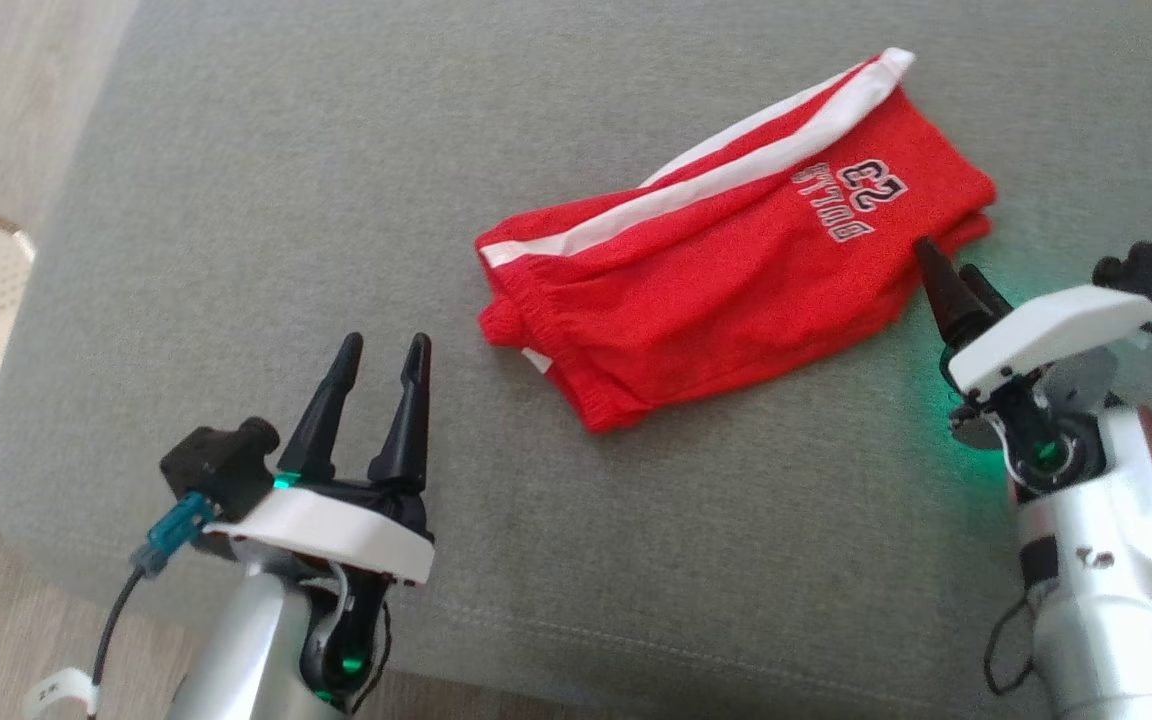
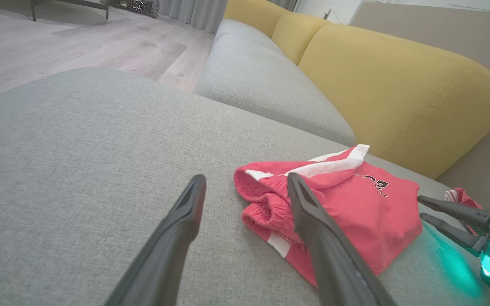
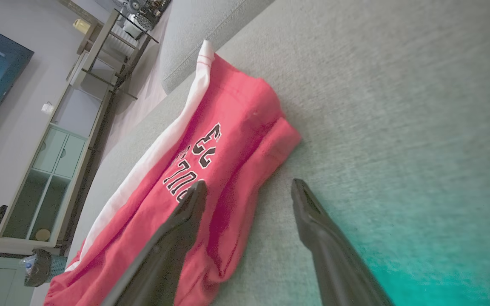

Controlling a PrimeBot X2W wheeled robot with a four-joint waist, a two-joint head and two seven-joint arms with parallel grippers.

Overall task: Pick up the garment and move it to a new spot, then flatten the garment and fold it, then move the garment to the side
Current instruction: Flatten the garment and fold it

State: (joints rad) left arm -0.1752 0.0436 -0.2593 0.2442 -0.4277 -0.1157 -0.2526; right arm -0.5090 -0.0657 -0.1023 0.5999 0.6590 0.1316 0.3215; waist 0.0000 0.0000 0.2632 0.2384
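Our left gripper [image 1: 383,346] sits nearest, at the lower left of the head view, fingers spread wide and holding nothing, hovering above the near part of the grey cushion [image 1: 266,180]. We see the right gripper [image 1: 945,260] at the lower right, its jaws likewise parted and empty, its tips at the hem end of the shorts [image 1: 736,270]; we cannot tell whether they touch the cloth. In the right wrist view one finger lies over the red fabric and the other over bare cushion, which a green glow tints beside it. The shorts lie doubled over, roughly flat, on the cushion between the two grippers and closer to the right one. A white stripe runs along their far edge, the lettering reads upside down from the head, and the gathered waistband points toward the left gripper, which stays apart from it. A yellow backrest [image 2: 398,85] rises beyond the cushion. Another bit of red cloth [image 2: 462,197] shows just past the right gripper.
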